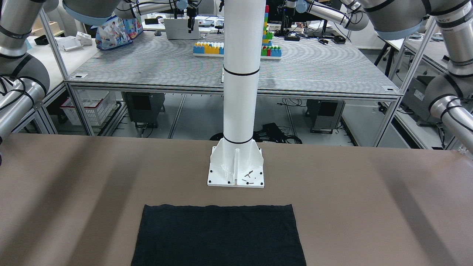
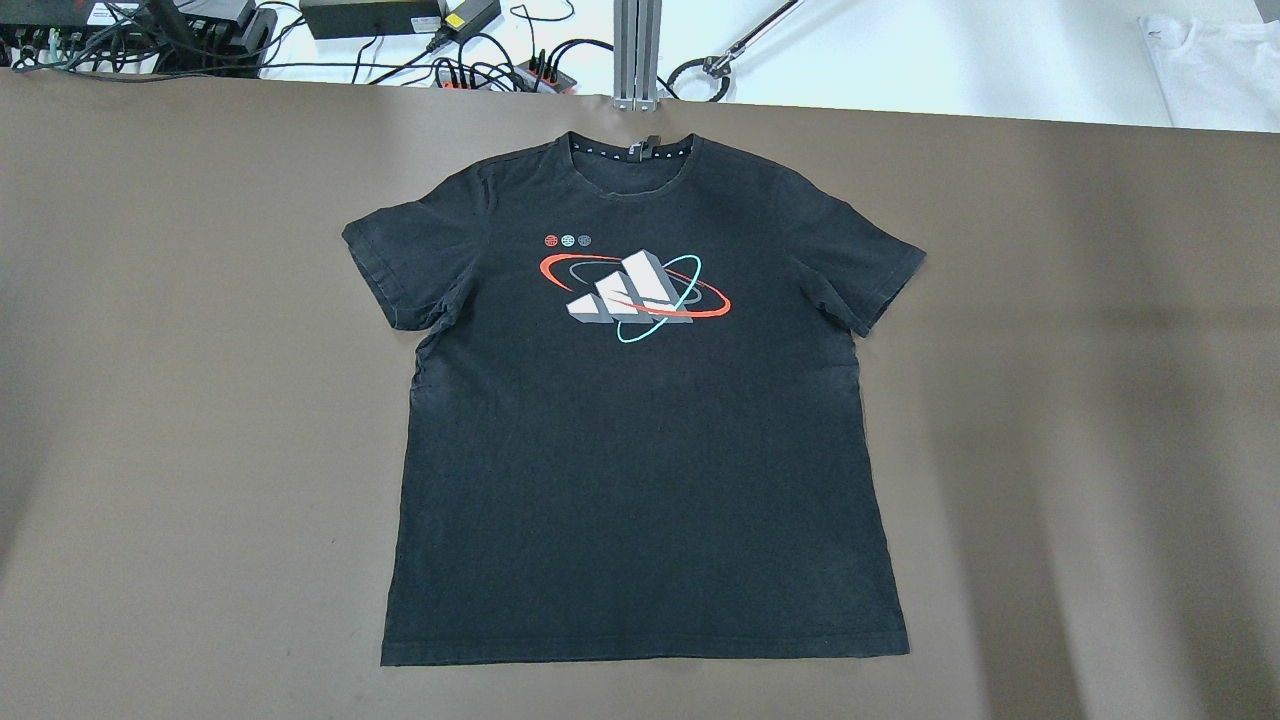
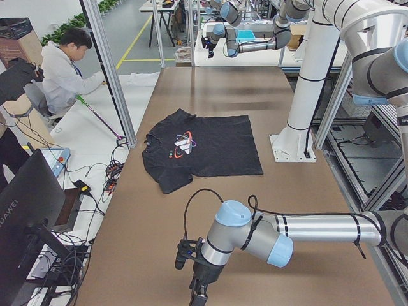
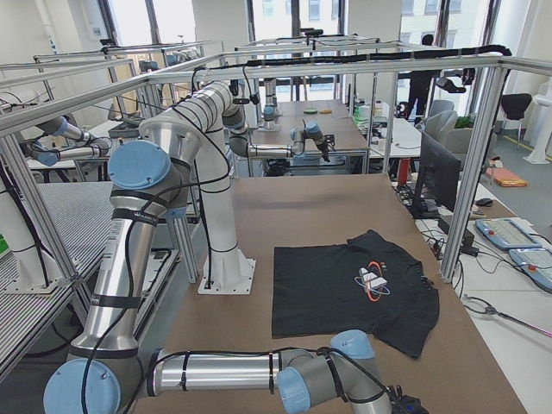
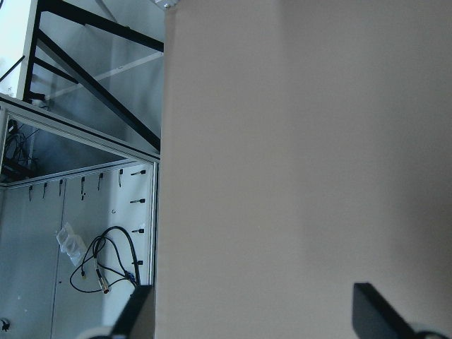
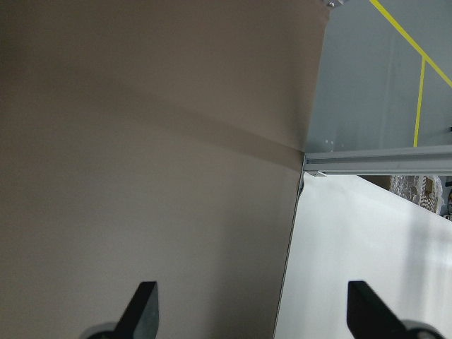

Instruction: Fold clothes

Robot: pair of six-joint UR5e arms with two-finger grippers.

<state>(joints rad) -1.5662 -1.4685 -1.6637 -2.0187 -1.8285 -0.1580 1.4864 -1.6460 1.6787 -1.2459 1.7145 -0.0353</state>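
The left hand (image 5: 254, 314) hung with its fingers (image 5: 138, 314) spread wide apart and empty, over bare tabletop (image 5: 296, 141) close to its edge. The right hand (image 6: 256, 307) was spread just as wide and also empty, above the edge at the opposite end. Both were well apart from the black T-shirt (image 2: 640, 450). It lay flat and printed side up in the middle of the tabletop, sleeves out. Its collar pointed toward the operators' side, and its hem was near but not touching the white pole's base plate (image 1: 235, 177).
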